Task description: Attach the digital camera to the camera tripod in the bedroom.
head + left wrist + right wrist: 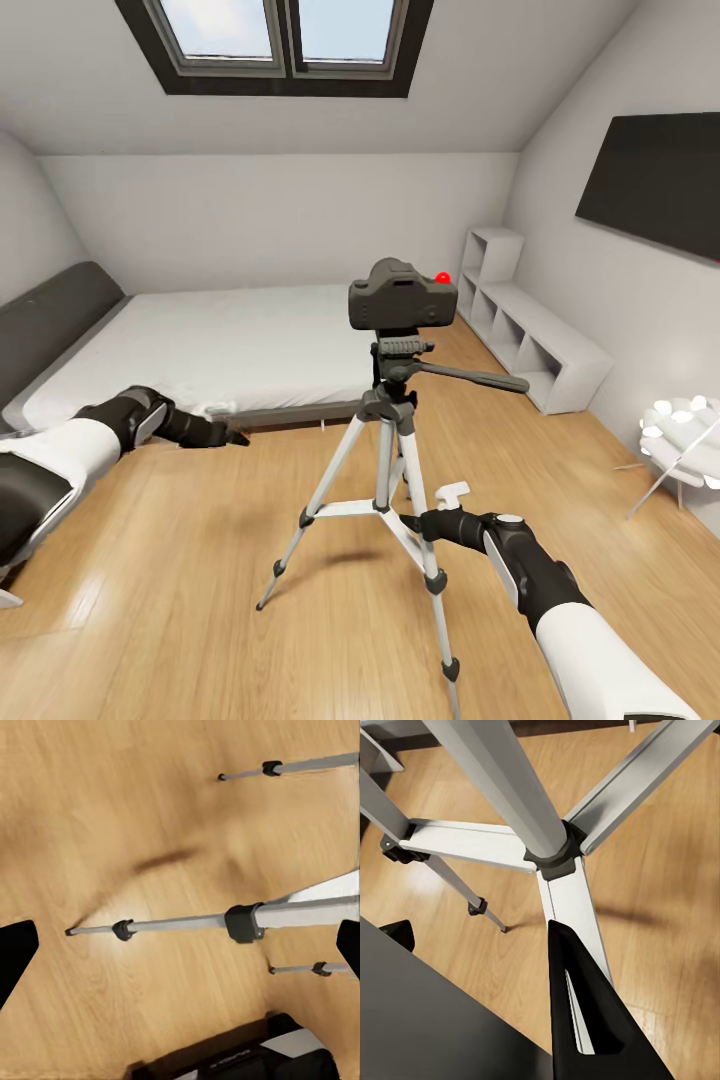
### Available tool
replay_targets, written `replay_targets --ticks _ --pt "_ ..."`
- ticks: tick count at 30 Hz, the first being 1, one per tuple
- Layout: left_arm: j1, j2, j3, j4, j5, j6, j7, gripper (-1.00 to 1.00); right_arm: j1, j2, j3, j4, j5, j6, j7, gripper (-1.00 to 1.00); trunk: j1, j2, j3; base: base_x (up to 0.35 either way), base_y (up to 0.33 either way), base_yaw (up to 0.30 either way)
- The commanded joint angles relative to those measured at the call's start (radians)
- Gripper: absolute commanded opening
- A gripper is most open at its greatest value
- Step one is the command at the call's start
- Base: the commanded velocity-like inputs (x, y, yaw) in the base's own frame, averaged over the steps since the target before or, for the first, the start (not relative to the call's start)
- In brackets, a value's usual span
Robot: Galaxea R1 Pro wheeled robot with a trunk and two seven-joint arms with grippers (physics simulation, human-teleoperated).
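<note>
The black digital camera (401,294), red button on top, sits on the head of the camera tripod (388,410), which stands on the wood floor in the middle of the bedroom; the pan handle (470,377) points right. My right gripper (412,522) is low beside the tripod's near leg, open, with one finger (585,1020) just in front of the silver spreader brace (472,844) and holding nothing. My left gripper (236,437) hovers to the tripod's left near the bed's foot, open, with its fingers (15,960) wide apart over a tripod leg (187,922).
The white bed (210,345) with its grey frame lies behind the tripod. A white cube shelf (530,340) runs along the right wall under a black TV (655,185). A white chair with grey legs (680,440) stands at the right. A skylight (280,40) is overhead.
</note>
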Motion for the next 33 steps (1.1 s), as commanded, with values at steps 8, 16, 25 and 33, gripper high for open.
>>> replay_targets --ticks 8,16,25,33 --pt "0.275 0.001 -0.002 0.012 0.009 -0.051 0.026 1.00 0.000 -0.001 -0.004 0.043 0.095 0.000 0.001 -1.00 0.001 -0.002 -0.002 0.000 0.000 0.000" --pt "0.546 -0.003 0.001 0.017 0.063 -0.273 0.102 1.00 0.000 0.000 -0.003 0.043 0.095 0.001 0.000 -1.00 0.001 -0.002 -0.002 0.000 0.000 0.000" --pt "0.860 -0.098 0.002 0.018 0.348 -0.423 0.332 1.00 0.000 0.000 -0.002 0.043 0.095 0.001 0.000 -1.00 0.001 -0.002 -0.002 0.000 0.000 0.000" --pt "1.042 -0.179 0.002 0.017 0.556 -0.493 0.726 1.00 0.000 0.000 -0.002 0.043 0.095 0.001 0.001 -1.00 0.001 -0.002 -0.002 0.000 0.000 0.000"
